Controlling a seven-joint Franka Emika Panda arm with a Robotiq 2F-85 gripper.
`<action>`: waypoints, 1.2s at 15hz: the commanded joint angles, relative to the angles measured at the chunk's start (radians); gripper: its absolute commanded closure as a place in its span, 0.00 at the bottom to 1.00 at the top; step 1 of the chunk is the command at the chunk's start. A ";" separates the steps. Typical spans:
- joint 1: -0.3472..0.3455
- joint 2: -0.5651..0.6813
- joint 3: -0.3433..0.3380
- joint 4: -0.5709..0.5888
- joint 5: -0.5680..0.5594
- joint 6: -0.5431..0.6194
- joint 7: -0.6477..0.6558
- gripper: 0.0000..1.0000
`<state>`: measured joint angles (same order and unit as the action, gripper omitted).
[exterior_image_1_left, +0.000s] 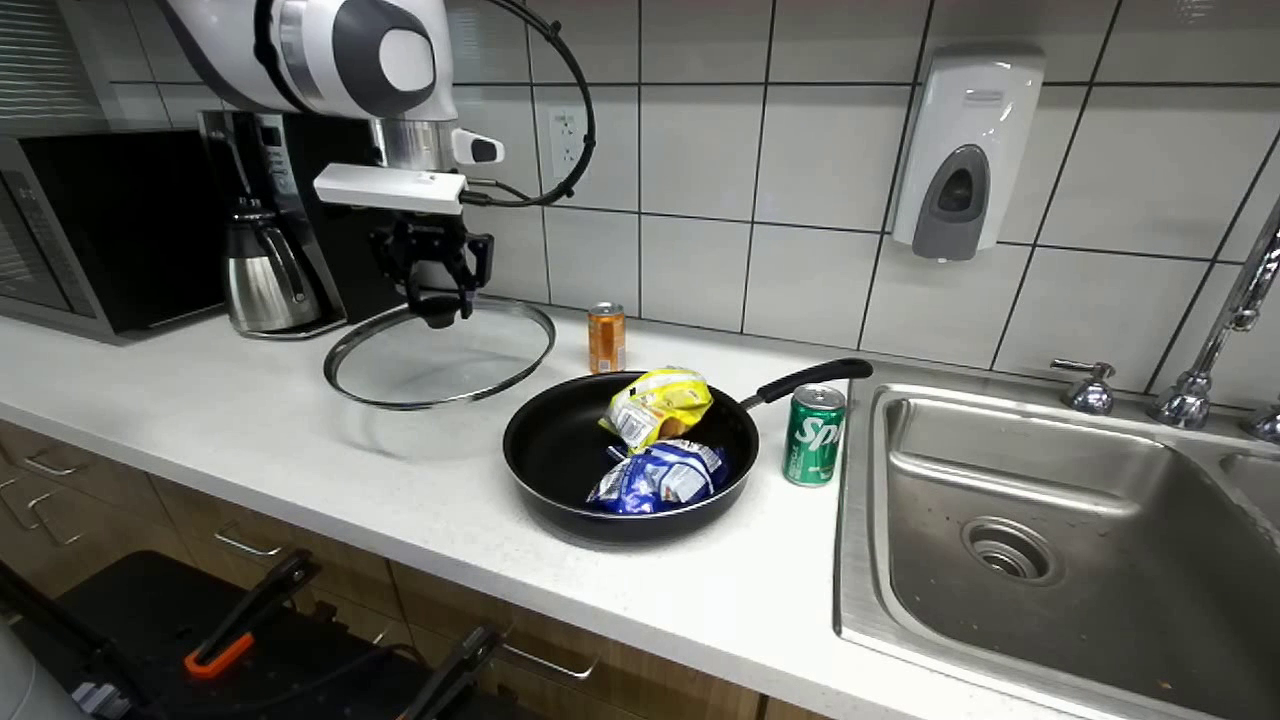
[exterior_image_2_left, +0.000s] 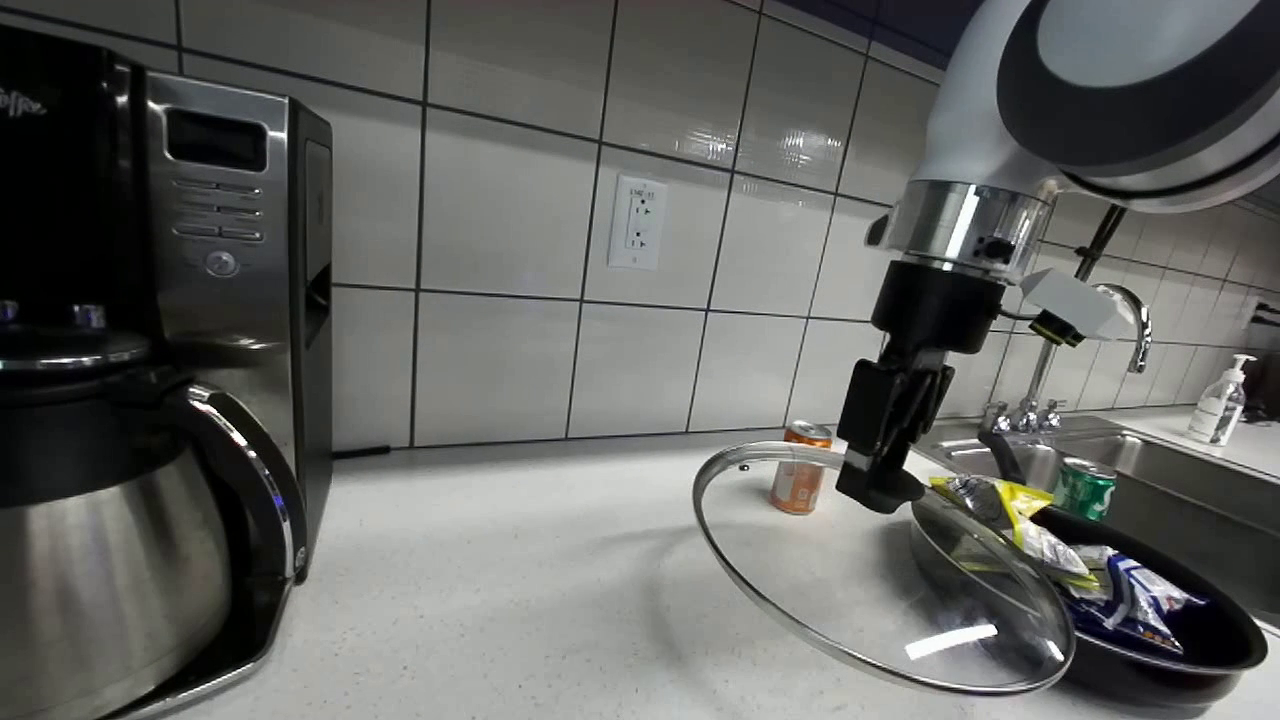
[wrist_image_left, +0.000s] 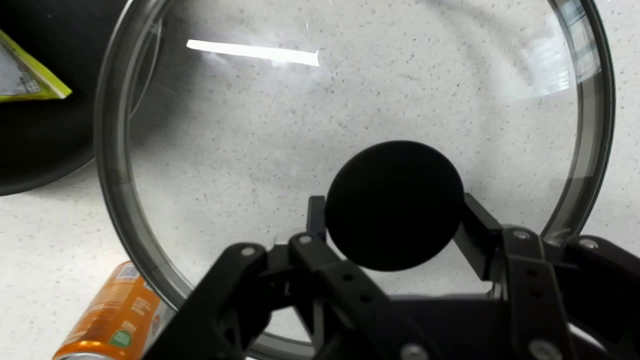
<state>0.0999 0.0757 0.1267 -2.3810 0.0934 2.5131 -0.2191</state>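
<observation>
My gripper (exterior_image_1_left: 441, 308) is shut on the black round knob (wrist_image_left: 395, 205) of a glass lid (exterior_image_1_left: 470, 350). In the wrist view the two fingers (wrist_image_left: 392, 215) press on either side of the knob. The lid, clear with a metal rim, hangs tilted above the white counter and casts a shadow on it; it also shows in an exterior view (exterior_image_2_left: 850, 590). Beside it stands a black frying pan (exterior_image_1_left: 548, 455) with a yellow snack bag (exterior_image_1_left: 660, 405) and a blue snack bag (exterior_image_1_left: 665, 480) inside. An orange can (exterior_image_1_left: 606, 340) stands close behind the lid.
A green can (exterior_image_1_left: 814, 440) stands by the pan handle (exterior_image_1_left: 820, 372) and the steel sink (exterior_image_1_left: 860, 580). A coffee maker (exterior_image_2_left: 230, 260) with its steel carafe (exterior_image_1_left: 265, 270) and a microwave (exterior_image_1_left: 130, 220) stand at the opposite end. The tiled wall (exterior_image_1_left: 700, 150) bounds the counter's back.
</observation>
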 joint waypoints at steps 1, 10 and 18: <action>-0.029 -0.088 -0.024 -0.032 0.034 -0.029 -0.051 0.61; -0.097 -0.160 -0.138 -0.101 0.105 -0.022 -0.232 0.61; -0.169 -0.154 -0.248 -0.108 0.127 -0.052 -0.463 0.61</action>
<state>-0.0349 -0.0276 -0.0979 -2.4803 0.1977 2.5085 -0.5842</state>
